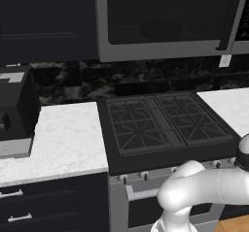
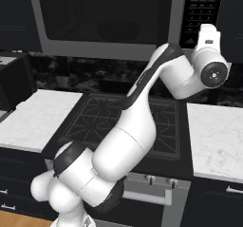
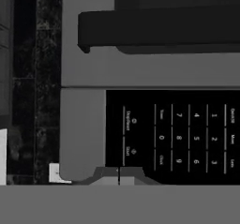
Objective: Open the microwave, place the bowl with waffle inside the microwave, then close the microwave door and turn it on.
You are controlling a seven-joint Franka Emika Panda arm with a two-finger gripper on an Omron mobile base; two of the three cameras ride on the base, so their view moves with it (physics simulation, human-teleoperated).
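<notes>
we're up at the microwave (image 1: 165,22) now, mounted above the stove (image 1: 165,124), and the microwave door (image 2: 102,17) looks flush with the frame, its black bar handle (image 3: 159,28) running across the top of the hand view. through the dark glass there's a faint round shape, probably the bowl (image 1: 160,29) on the turntable, though it's too dim to swear to.

the tool (image 3: 118,175) is pinched fully together, holding nothing, tips right up against the lower edge of the black keypad (image 3: 173,129). by our reading, only the start press is left.

here's where it can slip. the tips sit close to the border between the keypad and the grey frame, so a push from here could land on plain plastic and do nothing. the stop and start labels lie just beside each other, and the hand view is rolled sideways, so drifting a touch the wrong way means hitting the wrong key. and the number keys crowd in close on the other side. a hard shove also risks skidding off the smooth panel.
</notes>
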